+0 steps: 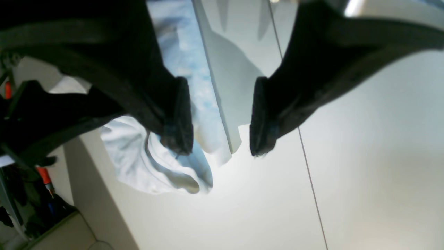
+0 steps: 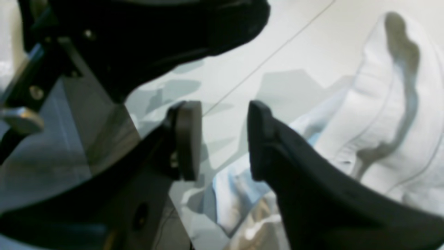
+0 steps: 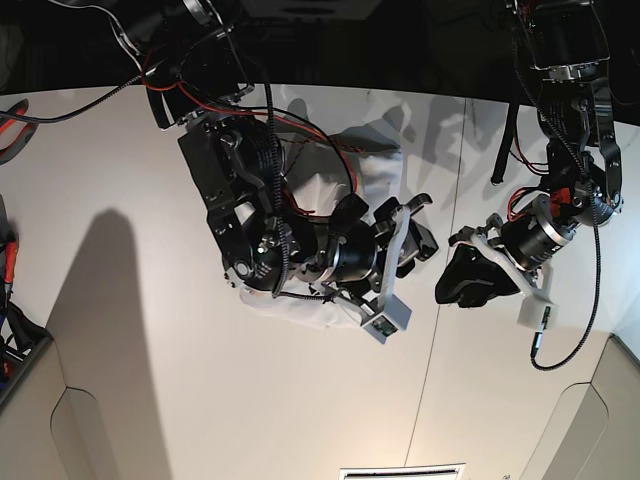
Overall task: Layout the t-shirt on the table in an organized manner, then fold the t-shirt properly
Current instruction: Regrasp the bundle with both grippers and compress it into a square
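You're at the layout step: both the left gripper (image 1: 220,116) and right gripper (image 2: 223,139) hang spread and empty over the bunched t-shirt (image 2: 388,104), so next pinch a hem and draw it flat across the tabletop (image 1: 364,156).

From my remote seat, the wrinkled white cotton t-shirt (image 1: 152,163) reads as soft, matt cloth with stitched hems, bluish in its shadowed folds. Under it I see the wide white table (image 1: 374,156), smooth and matt apart from a soft glare patch, crossed by a thin dark seam (image 1: 310,180). The left gripper's (image 1: 221,116) black fingers (image 1: 180,114) look like matt plastic with faintly rough pads, and the right gripper's (image 2: 224,140) dark fingers (image 2: 189,139) look smooth and dull.
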